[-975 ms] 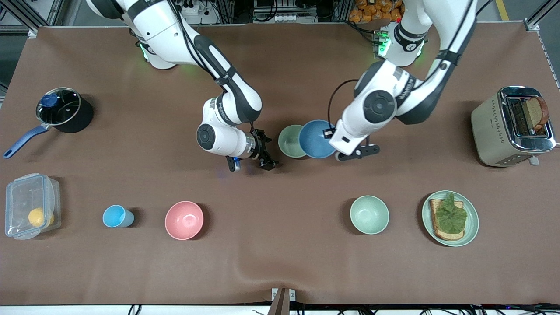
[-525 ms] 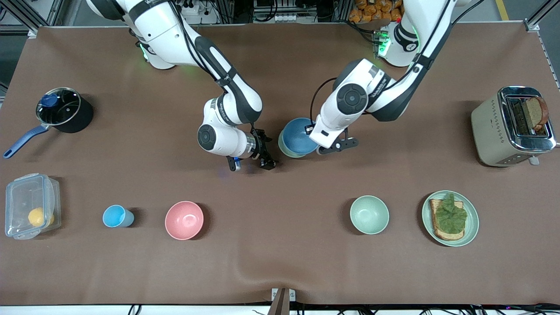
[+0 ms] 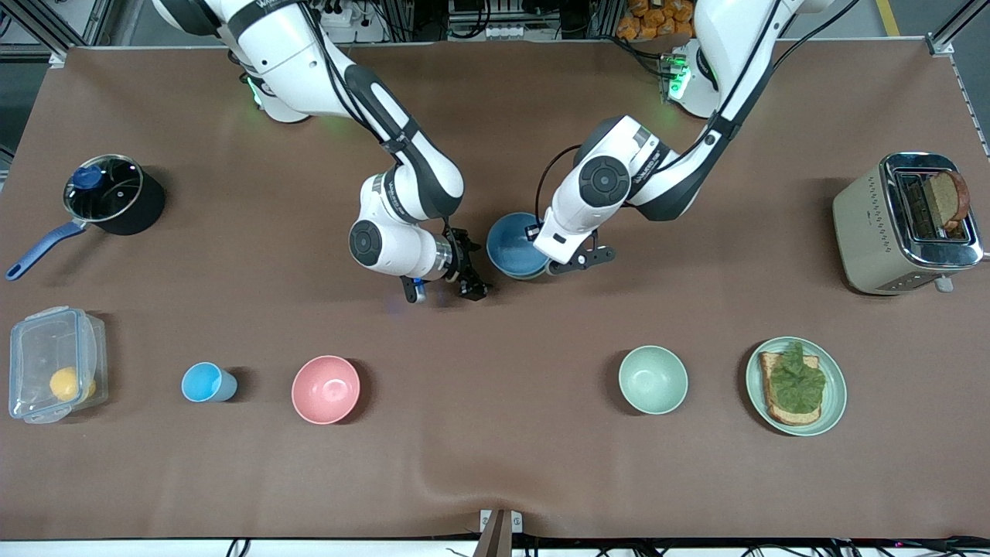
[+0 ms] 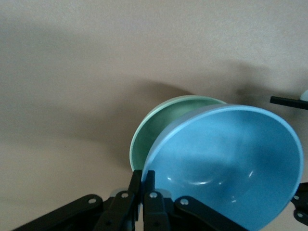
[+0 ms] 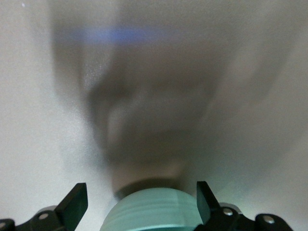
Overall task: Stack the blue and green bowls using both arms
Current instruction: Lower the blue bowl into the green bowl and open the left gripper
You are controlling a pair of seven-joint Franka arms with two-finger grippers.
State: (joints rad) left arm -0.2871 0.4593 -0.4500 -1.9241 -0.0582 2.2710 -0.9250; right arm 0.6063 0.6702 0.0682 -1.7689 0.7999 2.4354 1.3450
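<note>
My left gripper (image 3: 551, 265) is shut on the rim of the blue bowl (image 3: 513, 244) and holds it tilted over the green bowl, which the blue bowl almost hides in the front view. The left wrist view shows my left gripper (image 4: 143, 175) pinching the blue bowl's (image 4: 231, 159) rim, with the green bowl (image 4: 154, 130) under it. My right gripper (image 3: 472, 272) is open, low by the table, beside the bowls toward the right arm's end. In the right wrist view the right gripper (image 5: 139, 204) stands wide apart about the green bowl's (image 5: 154, 211) outer wall.
Nearer the front camera stand a mint-green bowl (image 3: 653, 379), a plate with toast (image 3: 831, 406), a pink bowl (image 3: 326, 389), a small blue cup (image 3: 205, 382) and a clear container (image 3: 54, 374). A pot (image 3: 108, 193) and a toaster (image 3: 901, 222) stand at the table's ends.
My left arm has carried the blue bowl toward the right arm's end until it covers the green bowl. The right arm has not moved.
</note>
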